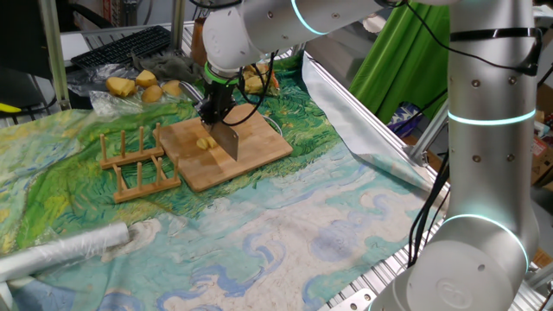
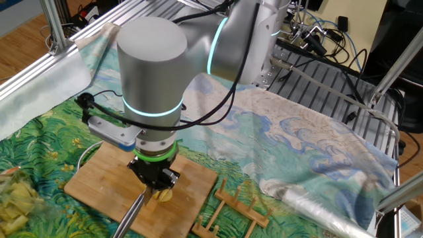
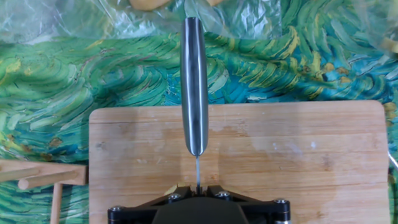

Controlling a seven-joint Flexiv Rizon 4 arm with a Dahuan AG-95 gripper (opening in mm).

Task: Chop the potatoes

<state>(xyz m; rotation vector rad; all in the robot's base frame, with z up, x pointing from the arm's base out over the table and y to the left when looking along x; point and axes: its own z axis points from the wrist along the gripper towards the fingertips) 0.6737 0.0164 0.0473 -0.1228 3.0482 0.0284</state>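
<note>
The gripper point(image 1: 216, 111) is clamped on a knife point(image 1: 230, 140), held blade-down beside the potato piece point(image 1: 205, 143) at the middle of the cutting board point(image 1: 259, 151). If the blade is pressed off-centre, the small piece could be pushed aside and left uncut.

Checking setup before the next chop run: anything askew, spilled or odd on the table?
Nothing spilled or damaged. The gripper is shut on the knife, blade down on the wooden board beside the small potato piece. The painted tablecloth is rumpled along its edges, and potatoes sit on crinkled plastic beyond the board.
</note>
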